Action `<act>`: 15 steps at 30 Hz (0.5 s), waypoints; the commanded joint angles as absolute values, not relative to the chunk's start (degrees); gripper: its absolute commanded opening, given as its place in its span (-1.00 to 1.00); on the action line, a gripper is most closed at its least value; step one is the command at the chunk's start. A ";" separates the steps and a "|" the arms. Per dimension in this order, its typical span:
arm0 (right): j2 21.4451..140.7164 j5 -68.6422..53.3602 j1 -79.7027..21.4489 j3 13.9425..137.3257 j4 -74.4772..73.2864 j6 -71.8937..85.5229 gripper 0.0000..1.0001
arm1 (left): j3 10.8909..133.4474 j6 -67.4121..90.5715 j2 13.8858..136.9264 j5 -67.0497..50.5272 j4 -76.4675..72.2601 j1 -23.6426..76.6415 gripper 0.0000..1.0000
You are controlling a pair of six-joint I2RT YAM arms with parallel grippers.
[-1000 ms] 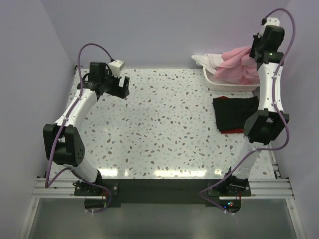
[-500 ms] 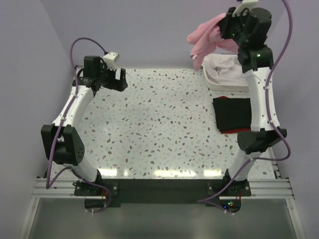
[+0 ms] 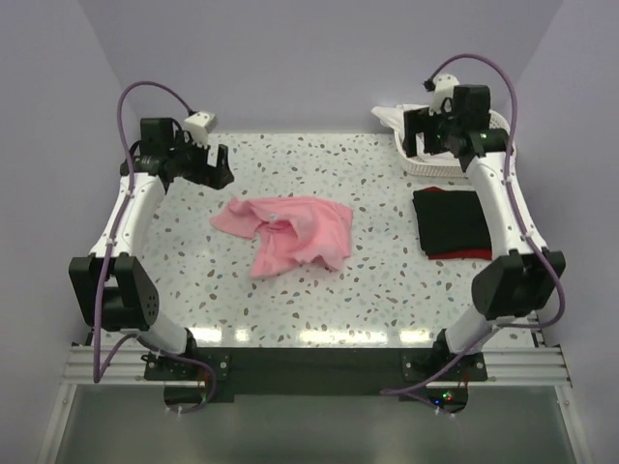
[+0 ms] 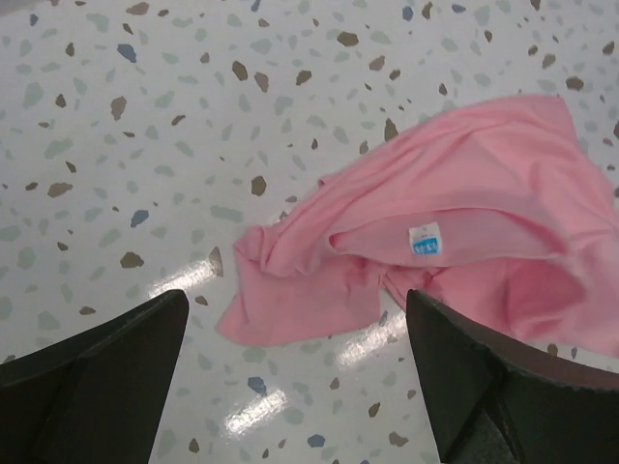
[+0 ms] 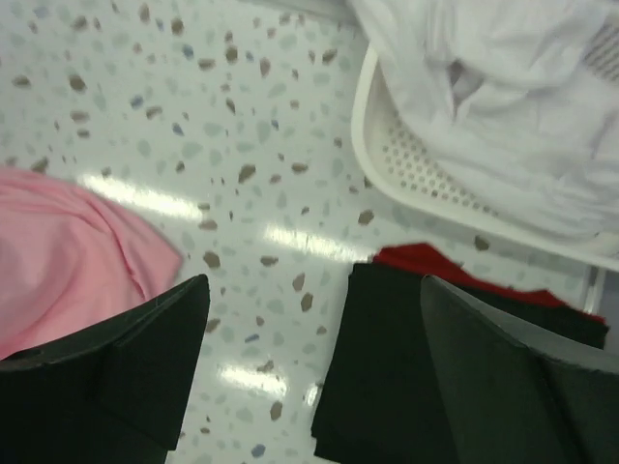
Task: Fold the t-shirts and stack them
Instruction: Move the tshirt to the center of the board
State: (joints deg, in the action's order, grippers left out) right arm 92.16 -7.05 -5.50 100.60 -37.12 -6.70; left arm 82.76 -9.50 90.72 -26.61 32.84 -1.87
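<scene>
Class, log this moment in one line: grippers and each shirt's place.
pink t-shirt: crumpled mid-table, unfolded | left gripper: open, empty | right gripper: open, empty | black t-shirt: folded, atop red t-shirt | white t-shirt: in basket

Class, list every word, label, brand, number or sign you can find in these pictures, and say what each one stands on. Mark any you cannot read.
Neck label on the pink t-shirt: a white tag with blue print, too small and blurred to read.
No other text shows: none is visible on the folded black t-shirt or on the white basket.
</scene>
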 commanded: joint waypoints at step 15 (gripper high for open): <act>105.21 -22.68 -25.22 90.37 -56.69 -24.95 0.59 | 74.87 -31.21 95.18 -30.57 45.96 -0.70 0.47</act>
